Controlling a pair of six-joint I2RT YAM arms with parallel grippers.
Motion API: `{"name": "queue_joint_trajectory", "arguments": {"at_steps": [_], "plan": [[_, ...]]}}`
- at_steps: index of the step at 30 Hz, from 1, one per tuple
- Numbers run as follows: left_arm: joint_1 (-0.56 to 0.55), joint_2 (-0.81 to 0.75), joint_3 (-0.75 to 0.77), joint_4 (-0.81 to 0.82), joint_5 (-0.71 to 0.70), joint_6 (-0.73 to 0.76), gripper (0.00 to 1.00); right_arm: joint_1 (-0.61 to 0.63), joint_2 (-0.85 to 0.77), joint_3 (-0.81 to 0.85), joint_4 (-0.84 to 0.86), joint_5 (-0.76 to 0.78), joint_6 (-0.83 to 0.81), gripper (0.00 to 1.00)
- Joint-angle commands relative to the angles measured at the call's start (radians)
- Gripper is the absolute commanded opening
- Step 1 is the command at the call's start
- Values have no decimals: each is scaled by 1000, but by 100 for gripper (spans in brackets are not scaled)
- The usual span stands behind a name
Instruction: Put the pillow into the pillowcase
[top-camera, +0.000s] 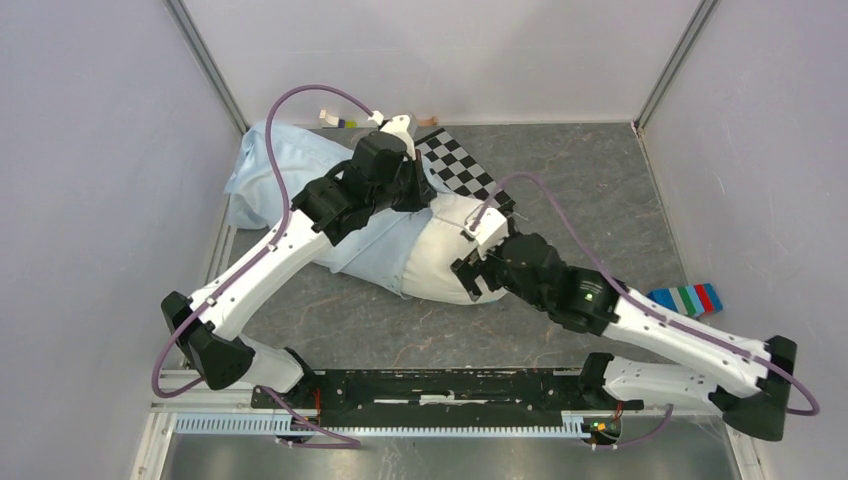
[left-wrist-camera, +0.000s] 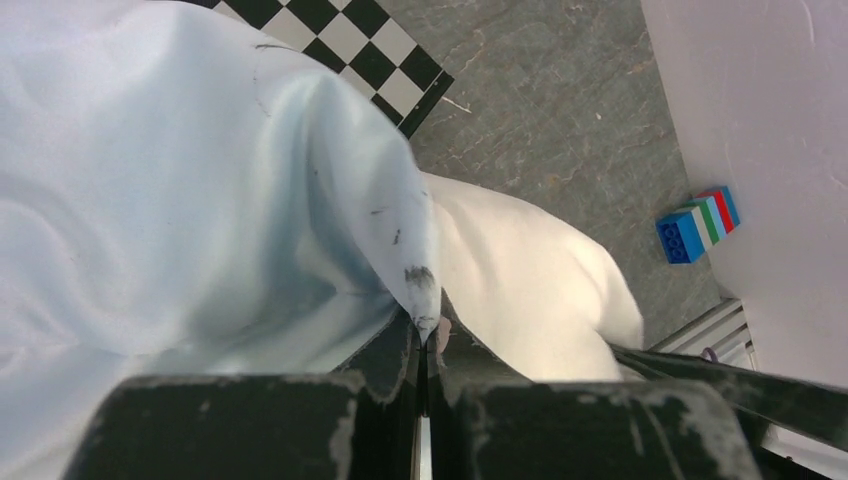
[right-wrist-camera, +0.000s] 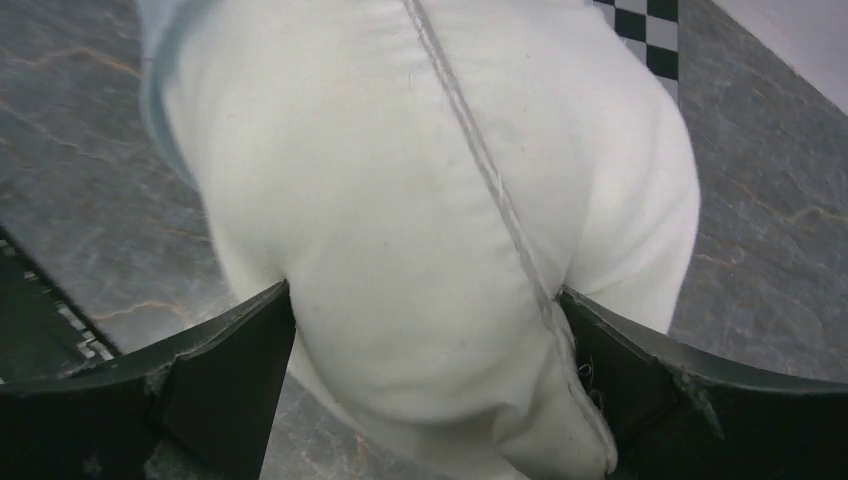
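Observation:
The light-blue pillowcase (top-camera: 285, 160) lies wrinkled at the back left, pulled over most of the cream-white pillow (top-camera: 430, 262), whose bare end sticks out toward the right. My left gripper (left-wrist-camera: 428, 335) is shut on a pinched fold of the pillowcase (left-wrist-camera: 200, 180) at its open edge, just above the pillow (left-wrist-camera: 520, 290). My right gripper (right-wrist-camera: 425, 330) stands wide open with the bare seamed end of the pillow (right-wrist-camera: 430, 200) bulging between its fingers (right-wrist-camera: 230, 360) and touching both. In the top view the right gripper (top-camera: 470, 270) sits against the pillow's exposed end.
A black-and-white checkerboard panel (top-camera: 460, 165) lies behind the pillow. A striped coloured block (top-camera: 688, 298) sits by the right wall. Small items (top-camera: 335, 120) lie at the back wall. Grey walls close in both sides; the arms' rail (top-camera: 440, 385) runs along the near edge.

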Motion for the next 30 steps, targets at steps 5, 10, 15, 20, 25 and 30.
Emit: {"name": "queue_joint_trajectory", "arguments": {"at_steps": [5,10,15,20,25,30], "plan": [[-122,48,146,-3,39,25,2,-349,239,-79,392,-311,173,17],[-139,65,126,-19,-17,3,2,-383,369,-38,446,-384,290,0],[-134,17,116,-120,-170,39,56,-400,378,-65,446,-323,347,0],[-134,-81,57,-234,-307,41,85,-427,426,-37,434,-318,353,0],[-136,-154,-115,-291,-365,-16,93,-431,466,7,426,-321,349,0],[-169,-126,-286,-210,-394,-67,98,-434,495,32,439,-341,354,0]]}}
